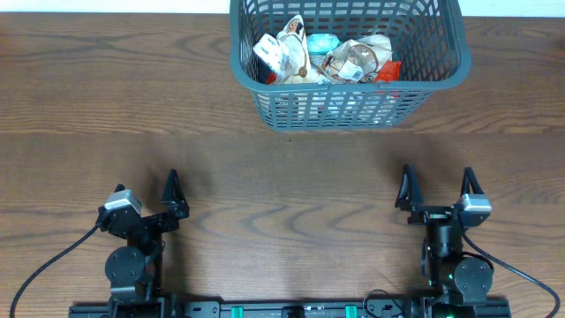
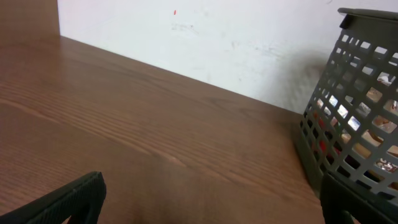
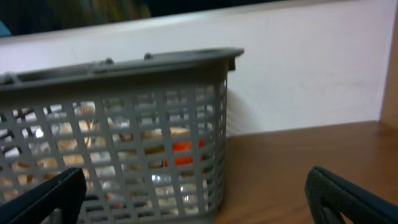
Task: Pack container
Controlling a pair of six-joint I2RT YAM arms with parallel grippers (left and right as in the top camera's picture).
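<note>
the table (image 1: 88, 106) is bare brown wood apart from the container (image 1: 237, 53), which stands at the far side, right of centre and close to the white wall (image 2: 186, 37). snack packets (image 1: 322, 57) lie heaped inside it, and none shows loose on the table, so packing looks about finished. the left hand (image 1: 146, 196) and right hand (image 1: 438, 190) sit near the front, well apart from it, fingers spread and empty. any further reach risks a finger catching the lattice and dragging the light container askew.
</note>
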